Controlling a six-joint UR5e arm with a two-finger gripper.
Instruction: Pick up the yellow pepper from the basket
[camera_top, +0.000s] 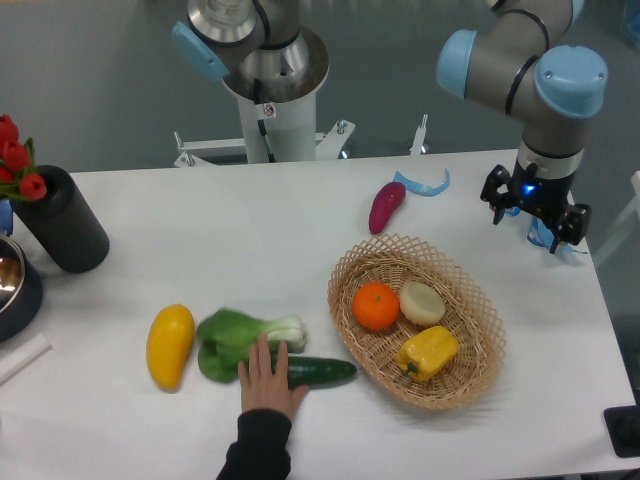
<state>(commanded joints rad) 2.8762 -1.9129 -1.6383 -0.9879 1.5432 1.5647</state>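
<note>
The small lobed bright-yellow pepper (428, 352) is lying on its side in the oval tan wicker basket (480, 365), toward the near right wall, just beside a round orange (376, 305) and a pale onion-like bulb (422, 302); its top is being left exposed, so a downward grasp looks feasible. The black two-finger gripper (536, 213) is being held well apart, above the table's far right edge, nothing gripped; fingers appear spread, though the gap is hard to read. A human hand (266, 374) is resting on a dark green cucumber (318, 371), arm cut off by the frame.
</note>
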